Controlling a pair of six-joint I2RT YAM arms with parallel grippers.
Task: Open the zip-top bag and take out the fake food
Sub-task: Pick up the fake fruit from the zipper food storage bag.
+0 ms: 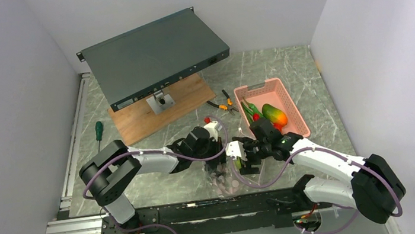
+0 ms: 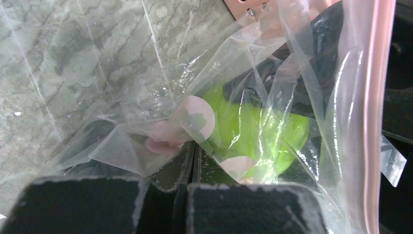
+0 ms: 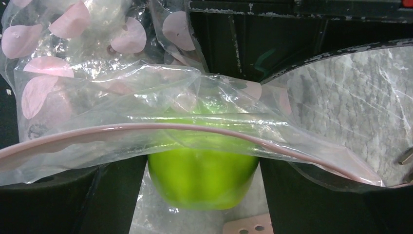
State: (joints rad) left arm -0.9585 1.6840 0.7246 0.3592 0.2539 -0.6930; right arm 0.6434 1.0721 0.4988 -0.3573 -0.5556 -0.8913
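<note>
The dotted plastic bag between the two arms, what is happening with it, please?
The left gripper is shut on a fold of the zip-top bag. The right gripper stands open at the bag's mouth, its fingers on either side of the green apple. A mango and other pieces already lie in the pink basket.

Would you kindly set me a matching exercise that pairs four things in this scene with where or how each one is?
Things:
1. apple
2. mango
3. screwdriver
4. left tool

Place or state:
A. in the basket
B. shut on the bag
C. between the fingers of the right tool
D. on the table, far left

Pairs: 1-C, 2-A, 3-D, 4-B
</note>
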